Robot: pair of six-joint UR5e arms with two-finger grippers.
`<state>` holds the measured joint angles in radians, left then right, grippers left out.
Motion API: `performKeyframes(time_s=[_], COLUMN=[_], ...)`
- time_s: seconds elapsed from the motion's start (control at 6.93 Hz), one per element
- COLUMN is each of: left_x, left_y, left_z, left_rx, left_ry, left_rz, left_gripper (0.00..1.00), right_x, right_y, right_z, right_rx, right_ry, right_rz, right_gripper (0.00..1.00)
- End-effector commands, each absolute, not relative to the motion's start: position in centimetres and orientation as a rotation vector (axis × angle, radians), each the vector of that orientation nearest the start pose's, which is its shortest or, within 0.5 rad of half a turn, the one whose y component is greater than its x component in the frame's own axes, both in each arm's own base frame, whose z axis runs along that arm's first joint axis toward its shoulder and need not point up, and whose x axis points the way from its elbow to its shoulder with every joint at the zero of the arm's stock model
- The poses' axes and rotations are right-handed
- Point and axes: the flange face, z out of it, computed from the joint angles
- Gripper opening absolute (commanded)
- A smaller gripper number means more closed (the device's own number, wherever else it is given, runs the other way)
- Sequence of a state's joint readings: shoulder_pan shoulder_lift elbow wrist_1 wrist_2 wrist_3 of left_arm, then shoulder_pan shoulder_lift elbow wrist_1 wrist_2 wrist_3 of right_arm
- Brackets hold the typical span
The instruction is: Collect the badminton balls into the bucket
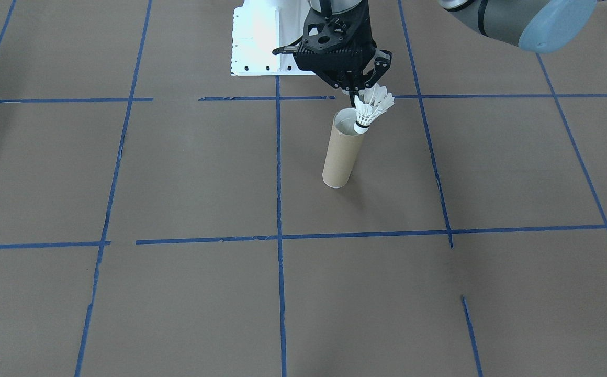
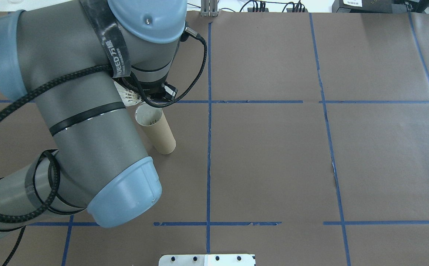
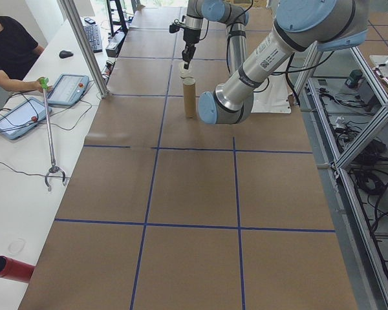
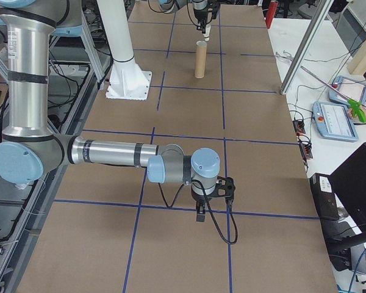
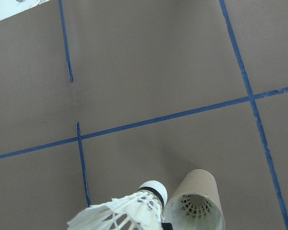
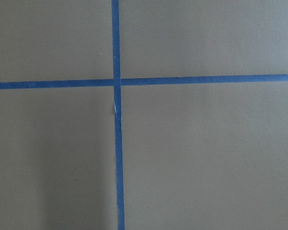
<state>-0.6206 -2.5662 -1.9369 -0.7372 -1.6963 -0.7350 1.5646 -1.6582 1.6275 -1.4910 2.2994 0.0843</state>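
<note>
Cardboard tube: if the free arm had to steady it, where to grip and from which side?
Judging from these views, grip the cardboard tube around its lower body, side-on, from the side away from the left gripper. It stands upright and narrow with bare wall there; the shuttlecock hangs cork-down at the rim, so the mouth must stay clear.

You see a big brown table (image 1: 188,173) with blue tape lines (image 1: 278,173) making squares. Beside it is a long white desk (image 3: 19,194) with two tablets (image 3: 16,119) and a keyboard (image 3: 93,35). Bright daylight falls on everything.
</note>
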Motion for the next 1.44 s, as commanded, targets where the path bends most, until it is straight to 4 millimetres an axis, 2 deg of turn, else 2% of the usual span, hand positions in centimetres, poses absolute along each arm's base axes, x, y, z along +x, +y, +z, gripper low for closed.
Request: performKeyframes(time_s=[0.0,0.29,0.43,1.01,1.3], left_x=[40.4,40.4,40.7,40.4,40.5], left_y=[-42.8,-42.8,-42.6,-42.3,-43.1], left_z=[4.7,4.9,4.9,4.5,6.0], left_rx=[0.247,0.238,0.236,0.247,0.286], left_ry=[0.461,0.46,0.46,0.476,0.485], left_rz=[0.259,0.259,0.263,0.266,0.34], left_gripper=[0.0,0.0,0.99,1.0,1.0], right_x=[6.4,6.4,6.4,6.4,6.4], right_y=[-45.9,-45.9,-45.9,-45.9,-45.9], right_z=[66.7,66.7,66.7,66.7,66.7], right_rx=[0.014,0.014,0.014,0.014,0.014], right_ry=[-0.73,-0.73,-0.73,-0.73,-0.73], right_rz=[0.057,0.057,0.057,0.057,0.057], right_gripper=[1.0,1.0,1.0,1.0,1.0])
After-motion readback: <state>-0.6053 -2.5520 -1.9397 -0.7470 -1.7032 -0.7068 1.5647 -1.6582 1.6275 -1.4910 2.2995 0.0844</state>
